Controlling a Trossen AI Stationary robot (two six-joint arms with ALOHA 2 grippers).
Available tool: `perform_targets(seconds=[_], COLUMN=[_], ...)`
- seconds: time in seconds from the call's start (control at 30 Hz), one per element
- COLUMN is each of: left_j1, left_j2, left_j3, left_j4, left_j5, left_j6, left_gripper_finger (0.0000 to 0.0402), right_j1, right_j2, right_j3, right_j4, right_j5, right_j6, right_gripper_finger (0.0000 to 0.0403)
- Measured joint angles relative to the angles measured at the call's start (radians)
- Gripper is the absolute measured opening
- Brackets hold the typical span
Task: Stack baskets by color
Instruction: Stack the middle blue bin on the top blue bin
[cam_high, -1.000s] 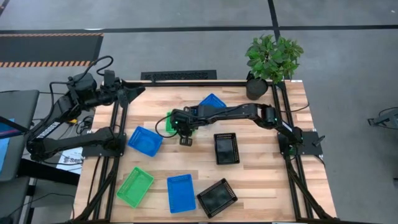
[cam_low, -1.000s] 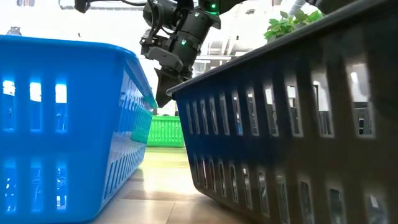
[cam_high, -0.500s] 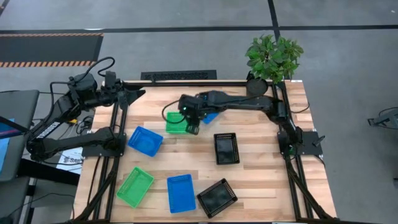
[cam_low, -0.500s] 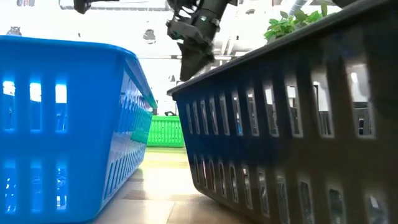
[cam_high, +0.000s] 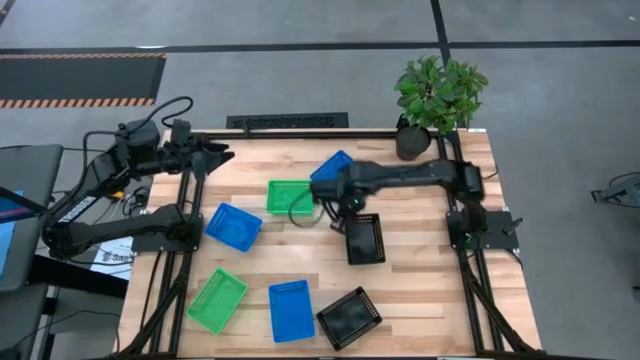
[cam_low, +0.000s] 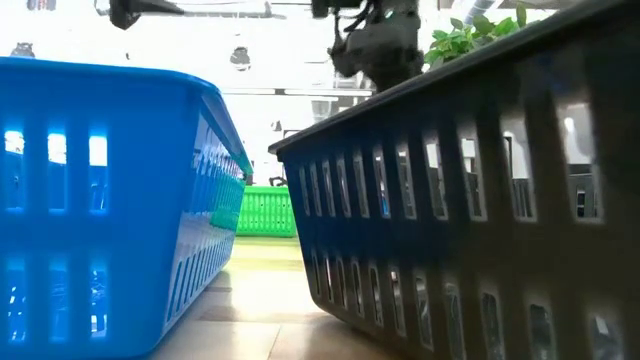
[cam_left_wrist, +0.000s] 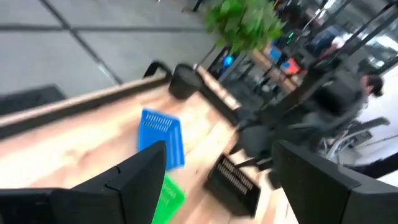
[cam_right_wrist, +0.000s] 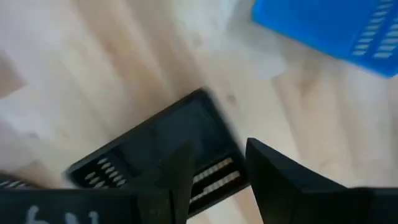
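Several baskets lie on the wooden table. A green basket (cam_high: 289, 196) and a blue basket (cam_high: 337, 166) sit toward the far side, a black basket (cam_high: 364, 238) at mid-right. My right gripper (cam_high: 345, 206) hangs open, pointing down, above the table just beyond that black basket's (cam_right_wrist: 155, 149) far end, with nothing between its fingers (cam_right_wrist: 217, 177). Another blue basket (cam_high: 233, 226) lies at mid-left. Along the near edge rest a green basket (cam_high: 217, 299), a blue one (cam_high: 291, 310) and a black one (cam_high: 348, 317). My left gripper (cam_high: 215, 152) waits open, raised over the far left corner.
A potted plant (cam_high: 438, 95) stands at the far right corner. Black frame rails (cam_high: 185, 215) run along the left and right sides. Bare wood (cam_high: 420, 300) lies at the near right. In the low view the near blue (cam_low: 100, 200) and black (cam_low: 470, 200) baskets fill the foreground.
My right gripper has risen and travelled toward the table's right edge, from over the green basket to beyond the black basket's far end, turning at the wrist as it went. The green basket, half hidden under it before, now lies uncovered on the table.
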Motion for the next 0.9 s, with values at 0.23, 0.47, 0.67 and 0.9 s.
perform_targets(seconds=[0.23, 0.47, 0.67, 0.9], left_j1=[0.0, -0.044, -0.149, -0.286], left_j2=[0.027, 0.124, 0.208, 0.276], left_j3=[-0.001, -0.097, -0.223, -0.345], left_j4=[-0.287, -0.385, -0.396, -0.367], left_j5=[0.009, 0.062, 0.138, -0.002], left_j6=[0.05, 0.179, 0.284, 0.366], left_gripper_finger=[0.0279, 0.0279, 0.0279, 0.0279], right_j1=[0.116, 0.205, 0.265, 0.298], right_j2=[-0.147, -0.194, -0.193, -0.193], right_j3=[-0.201, -0.301, -0.336, -0.34], right_j4=[0.083, 0.118, 0.123, 0.119], right_j5=[0.027, 0.117, 0.125, 0.134], right_j6=[0.253, 0.464, 0.568, 0.601], right_gripper_finger=[0.0167, 0.0164, 0.0164, 0.0163])
